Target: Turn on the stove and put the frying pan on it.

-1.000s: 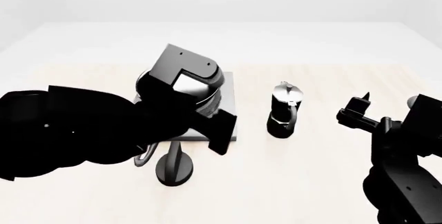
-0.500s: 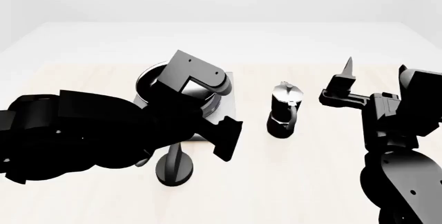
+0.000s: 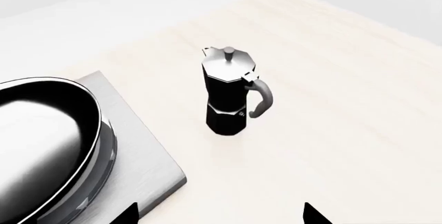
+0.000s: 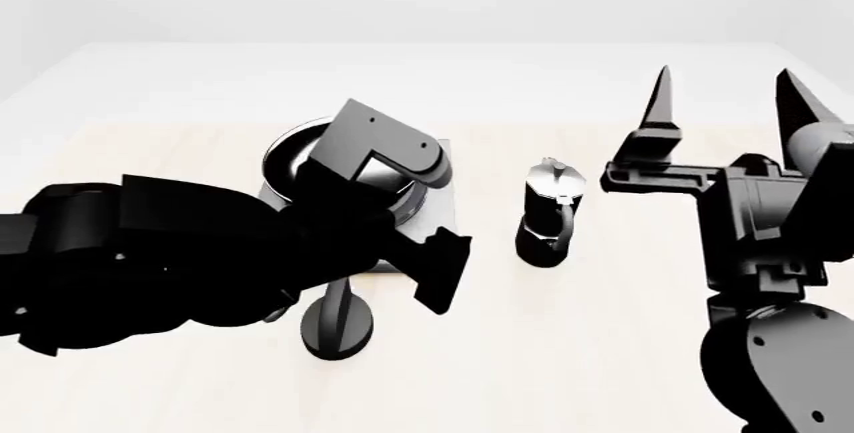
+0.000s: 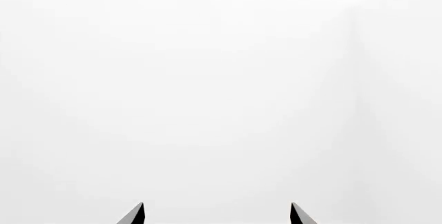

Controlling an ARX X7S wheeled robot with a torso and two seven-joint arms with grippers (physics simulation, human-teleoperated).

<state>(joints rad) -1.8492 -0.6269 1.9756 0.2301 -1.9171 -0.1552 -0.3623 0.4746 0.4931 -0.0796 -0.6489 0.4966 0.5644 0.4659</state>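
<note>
Pan already down on the stove; knob next.

Frying pan (image 3: 41,141) seated on stove (image 3: 148,159), far-left of moka pot (image 4: 550,211). Left gripper (image 3: 221,214) spread, empty; right gripper (image 4: 722,88) splayed, raised, empty. Best approached low toward knob (image 4: 338,321) just near of stove, avoiding the pan.

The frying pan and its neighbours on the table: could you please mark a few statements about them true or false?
1. The frying pan sits on the stove. True.
2. The moka pot lies on its side. False: it stands upright.
3. The right end effector is open and points upward. True.
4. The moka pot touches the stove. False: bare table separates them.
5. The right end effector holds the pan. False: it is empty.
</note>
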